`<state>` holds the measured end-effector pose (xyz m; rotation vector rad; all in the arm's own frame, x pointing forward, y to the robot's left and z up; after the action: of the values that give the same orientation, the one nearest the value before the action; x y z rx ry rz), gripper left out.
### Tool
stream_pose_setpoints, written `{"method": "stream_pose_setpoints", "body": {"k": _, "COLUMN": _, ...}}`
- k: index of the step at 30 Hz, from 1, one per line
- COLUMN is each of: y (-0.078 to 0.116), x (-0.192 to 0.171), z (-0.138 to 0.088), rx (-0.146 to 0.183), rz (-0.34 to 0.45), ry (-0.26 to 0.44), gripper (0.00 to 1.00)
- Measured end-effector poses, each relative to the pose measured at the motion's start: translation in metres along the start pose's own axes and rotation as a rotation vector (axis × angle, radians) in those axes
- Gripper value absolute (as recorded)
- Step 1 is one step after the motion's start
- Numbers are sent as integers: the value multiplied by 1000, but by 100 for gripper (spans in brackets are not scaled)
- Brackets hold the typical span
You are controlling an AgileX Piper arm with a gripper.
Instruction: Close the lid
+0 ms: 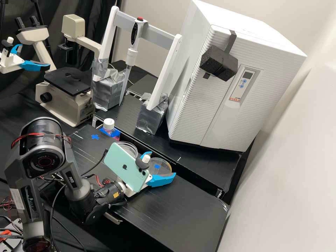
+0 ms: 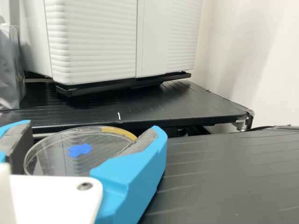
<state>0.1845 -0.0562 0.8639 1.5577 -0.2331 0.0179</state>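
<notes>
Lid (image 2: 58, 156), judged as such, near far edge of desk (image 1: 189, 206); gripper (image 1: 162, 163) astride, fingers apart. Step: likely grasping lid. Next: close evenly on rim, lift level, transfer to neighbouring dish (image 1: 128, 147).

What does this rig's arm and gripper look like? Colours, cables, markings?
Dark grey arm with black joints, pale lettering, red and black cables and grey tape. White gripper, two bright blue angular fingers with dark grey pads. A mint-green phone with a black twin-lens clamp is mounted on it.
</notes>
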Motion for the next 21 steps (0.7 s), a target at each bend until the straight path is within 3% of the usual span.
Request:
{"method": "stream_pose_setpoints", "body": {"k": 12, "y": 3, "x": -3, "z": 0, "rx": -2, "rz": -5, "ry": -2, "gripper": 0}}
{"method": "stream_pose_setpoints", "body": {"k": 21, "y": 24, "x": -18, "z": -9, "rx": 58, "rz": 45, "ry": 25, "gripper": 0}}
